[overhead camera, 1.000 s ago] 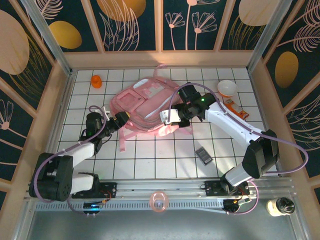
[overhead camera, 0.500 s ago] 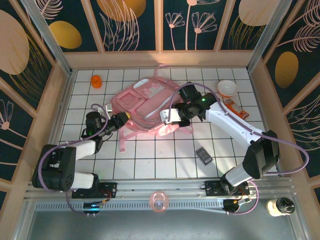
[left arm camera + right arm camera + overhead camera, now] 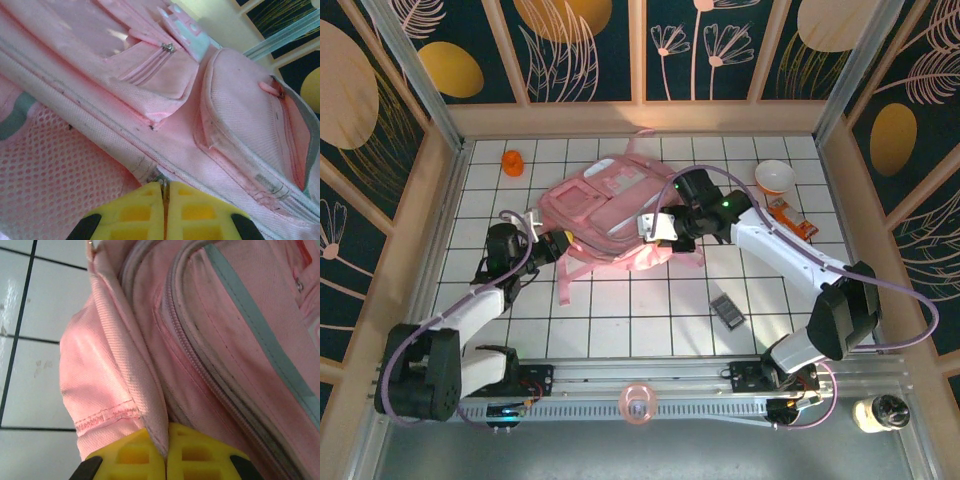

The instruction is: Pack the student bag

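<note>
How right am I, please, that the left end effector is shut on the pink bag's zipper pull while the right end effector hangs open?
No: the right end effector is shut, pinching a fold of the student bag, as the right wrist view shows. The left end effector does hold the zipper pull.

Orange cup (image 3: 512, 162), white bowl (image 3: 774, 176), orange packet (image 3: 790, 215) just beside it, dark flat item (image 3: 726, 311), perhaps a calculator

The left pincer (image 3: 164, 200), wide open a second ago, is now closed, its yellow fingertips (image 3: 197, 210) meeting on the metal zip pull (image 3: 163, 183) of the bag (image 3: 605, 205). Its wrist sits slightly nearer the left edge of the table (image 3: 650, 300). The right pincer (image 3: 166, 440) is slightly closer to the far edge, and the bag's pinched fold has gone with it.
</note>
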Available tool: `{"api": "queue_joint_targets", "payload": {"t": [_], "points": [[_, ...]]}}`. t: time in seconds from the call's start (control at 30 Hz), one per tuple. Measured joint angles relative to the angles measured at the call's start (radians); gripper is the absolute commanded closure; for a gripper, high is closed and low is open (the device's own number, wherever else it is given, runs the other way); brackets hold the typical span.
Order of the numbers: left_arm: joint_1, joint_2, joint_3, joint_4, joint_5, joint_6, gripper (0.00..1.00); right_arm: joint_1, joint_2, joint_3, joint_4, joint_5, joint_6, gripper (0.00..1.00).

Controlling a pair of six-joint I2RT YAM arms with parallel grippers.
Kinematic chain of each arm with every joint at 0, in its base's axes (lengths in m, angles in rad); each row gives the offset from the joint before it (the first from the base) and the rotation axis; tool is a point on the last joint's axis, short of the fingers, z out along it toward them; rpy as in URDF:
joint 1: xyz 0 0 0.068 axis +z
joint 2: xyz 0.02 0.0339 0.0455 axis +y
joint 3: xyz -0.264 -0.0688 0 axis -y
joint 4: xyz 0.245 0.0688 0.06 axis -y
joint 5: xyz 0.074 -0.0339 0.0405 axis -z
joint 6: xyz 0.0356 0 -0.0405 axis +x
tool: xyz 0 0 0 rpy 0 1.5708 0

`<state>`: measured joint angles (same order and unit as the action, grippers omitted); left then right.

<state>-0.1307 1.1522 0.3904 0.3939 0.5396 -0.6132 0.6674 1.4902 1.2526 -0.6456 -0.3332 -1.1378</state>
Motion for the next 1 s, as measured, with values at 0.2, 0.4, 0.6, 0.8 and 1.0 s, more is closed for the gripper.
{"api": "queue_joint_targets", "payload": {"t": [0.2, 0.4, 0.6, 0.8, 1.0], "points": [[-0.018, -0.052, 0.007, -0.088, -0.018, 0.087, 1.0, 0.09, -0.002, -0.081, 0.159, 0.082, 0.243, 1.0], [-0.129, -0.039, 0.088, -0.193, 0.011, 0.158, 1.0, 0.126, 0.018, -0.13, 0.299, 0.144, 0.472, 1.0], [-0.211, -0.039, 0.095, -0.204, 0.089, 0.157, 1.0, 0.125, 0.079, -0.13, 0.385, 0.188, 0.58, 1.0], [-0.237, -0.041, 0.122, -0.256, 0.049, 0.16, 1.0, 0.127, 0.078, -0.149, 0.435, 0.192, 0.672, 0.62], [-0.26, -0.042, 0.119, -0.241, 0.017, 0.12, 1.0, 0.131, -0.081, -0.227, 0.478, 0.239, 1.054, 0.36]]}}
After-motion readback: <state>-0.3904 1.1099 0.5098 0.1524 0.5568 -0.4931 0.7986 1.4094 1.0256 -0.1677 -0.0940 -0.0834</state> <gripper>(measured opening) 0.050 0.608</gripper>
